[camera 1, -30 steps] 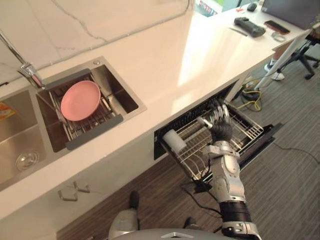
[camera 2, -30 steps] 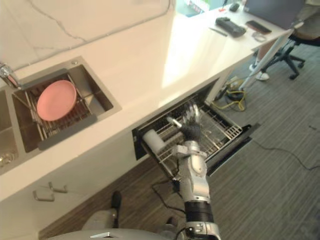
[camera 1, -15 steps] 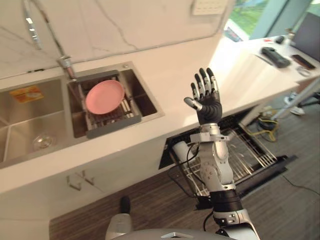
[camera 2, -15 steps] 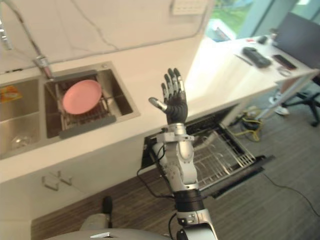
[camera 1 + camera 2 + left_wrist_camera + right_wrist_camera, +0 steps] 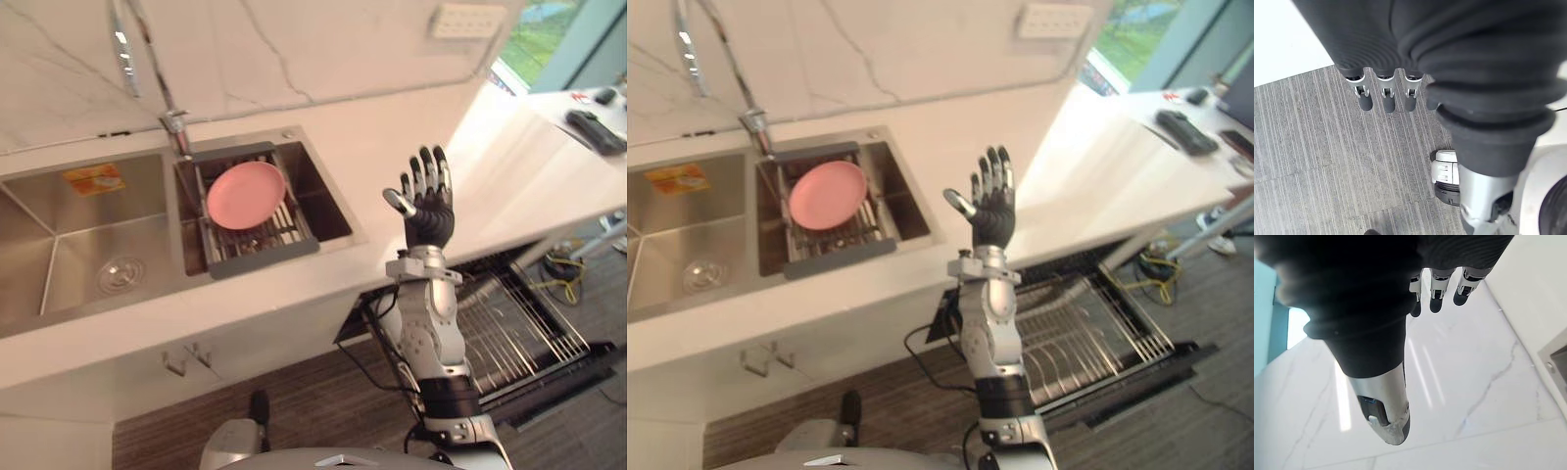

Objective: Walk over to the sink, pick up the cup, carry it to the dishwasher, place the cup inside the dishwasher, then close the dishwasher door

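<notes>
Fingers [image 5: 428, 171] of my right hand [image 5: 429, 220] stand straight and slightly spread, thumb out to the side, the palm raised upright in front of the counter [image 5: 392, 137]; the hand is fully open and has hold of nothing. In its wrist view the fingertips point down the picture, toward the marble wall [image 5: 1474, 382] beyond it. Below the hand and off to its right, the dishwasher [image 5: 1176, 357] is open with its wire rack [image 5: 529, 333] pulled out. I cannot pick out the cup: the forearm covers the end of the rack nearest the hand, and neither hand carries it. To the hand's left is the sink [image 5: 323, 191], with a pink plate [image 5: 246, 194] lying on a drain rack in the basin and the tap [image 5: 173, 122] behind it. My left hand [image 5: 1385, 98] hangs with relaxed, nearly straight fingers over the grey striped floor [image 5: 1312, 147], empty as well.
</notes>
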